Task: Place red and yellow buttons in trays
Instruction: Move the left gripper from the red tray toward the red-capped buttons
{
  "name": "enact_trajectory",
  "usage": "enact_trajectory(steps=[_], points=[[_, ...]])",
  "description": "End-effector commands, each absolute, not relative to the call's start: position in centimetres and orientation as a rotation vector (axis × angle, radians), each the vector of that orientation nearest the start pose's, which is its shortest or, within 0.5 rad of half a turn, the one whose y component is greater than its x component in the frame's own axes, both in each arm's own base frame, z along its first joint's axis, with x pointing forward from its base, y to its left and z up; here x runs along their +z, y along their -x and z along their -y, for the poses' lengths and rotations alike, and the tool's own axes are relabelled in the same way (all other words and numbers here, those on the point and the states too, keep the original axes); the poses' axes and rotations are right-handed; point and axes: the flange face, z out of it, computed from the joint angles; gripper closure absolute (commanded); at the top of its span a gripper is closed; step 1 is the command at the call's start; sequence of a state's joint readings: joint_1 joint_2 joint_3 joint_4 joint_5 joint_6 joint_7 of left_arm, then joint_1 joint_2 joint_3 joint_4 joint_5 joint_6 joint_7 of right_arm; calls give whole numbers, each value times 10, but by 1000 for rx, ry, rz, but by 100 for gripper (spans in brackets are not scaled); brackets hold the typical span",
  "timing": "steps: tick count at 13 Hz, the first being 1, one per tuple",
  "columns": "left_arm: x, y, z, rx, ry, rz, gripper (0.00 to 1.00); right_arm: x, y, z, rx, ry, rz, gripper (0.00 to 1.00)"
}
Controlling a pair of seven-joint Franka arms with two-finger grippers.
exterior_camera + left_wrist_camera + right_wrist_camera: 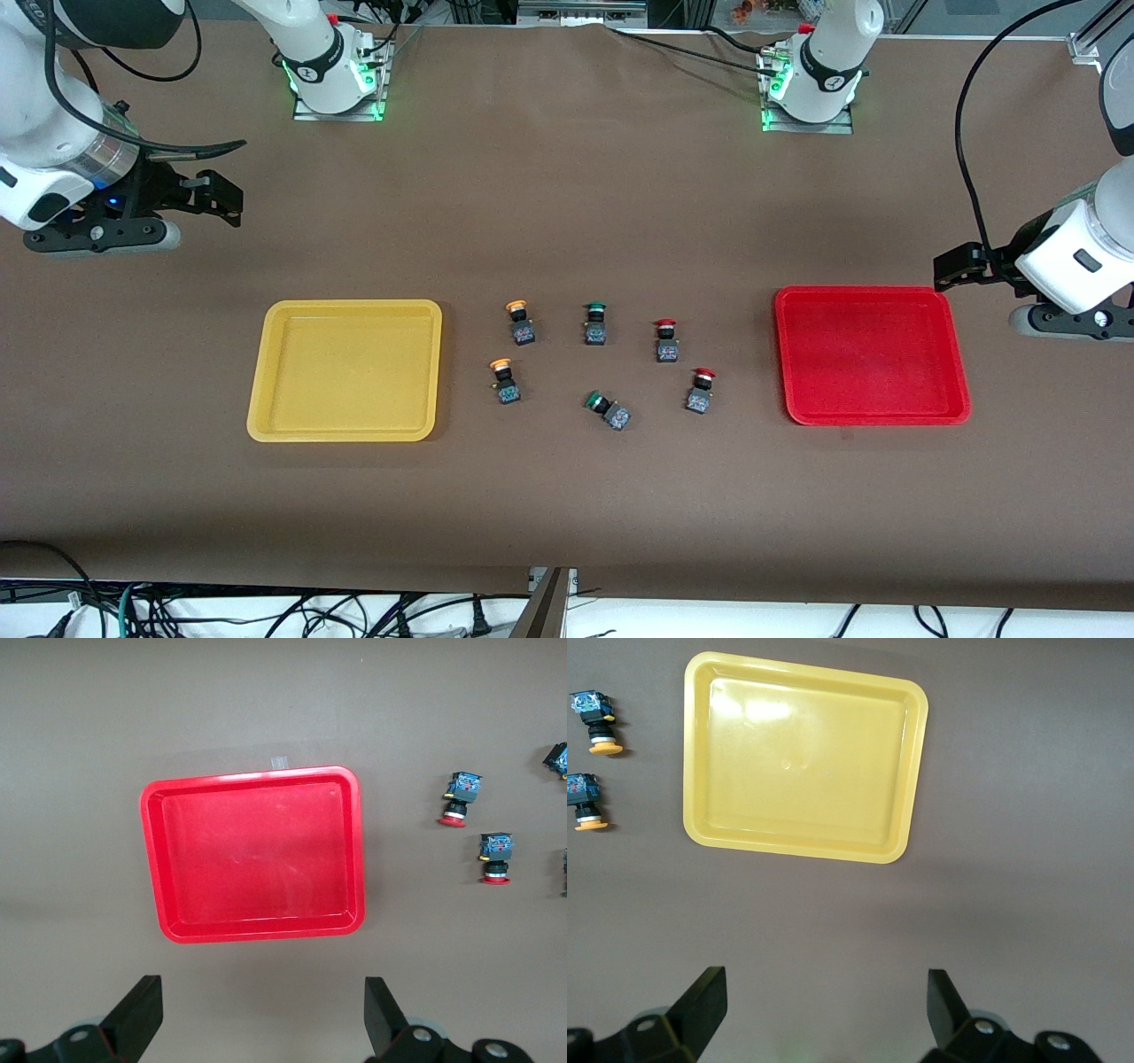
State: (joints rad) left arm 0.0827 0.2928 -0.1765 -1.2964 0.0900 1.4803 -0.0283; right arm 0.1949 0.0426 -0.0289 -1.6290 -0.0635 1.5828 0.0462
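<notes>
your left gripper [263,1019] hangs jaws apart over bare brown table [567,496] beside the red tray [872,354]; your right gripper [822,1014], also spread, waits beside the yellow tray [347,370]. between the trays the red buttons [667,341] and yellow buttons [520,322] lie on their sides among two green ones [594,323], most with caps pointing toward the arm bases.

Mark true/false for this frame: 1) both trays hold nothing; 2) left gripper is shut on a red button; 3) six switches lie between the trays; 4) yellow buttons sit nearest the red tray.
1) True: the yellow tray and red tray hold nothing.
2) False: the left gripper is open, holding nothing, up in the air beside the red tray; the right gripper is open too.
3) True: two yellow buttons, two red buttons, two green switches.
4) False: they lie beside the yellow tray.
</notes>
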Motion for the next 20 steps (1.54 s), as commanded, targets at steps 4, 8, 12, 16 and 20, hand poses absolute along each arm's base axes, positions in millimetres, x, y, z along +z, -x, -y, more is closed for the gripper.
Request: enact_trajectory(steps=[4,8,12,16,20], points=[[595,-628,41,136,3109,-112,0,580,-560,-87,111,3193,193,0],[593,-630,47,139,3113,-132,0,581,-561,-87,101,3190,185,0],[574,-631,87,177,3094,-207,0,582,-560,-88,99,3192,178,0],[532,-638,170,195,3105,-115,0,582,-560,-89,99,3191,180,0],[453,-646,255,222,3104,-267,0,582,-560,-88,99,3189,175,0]])
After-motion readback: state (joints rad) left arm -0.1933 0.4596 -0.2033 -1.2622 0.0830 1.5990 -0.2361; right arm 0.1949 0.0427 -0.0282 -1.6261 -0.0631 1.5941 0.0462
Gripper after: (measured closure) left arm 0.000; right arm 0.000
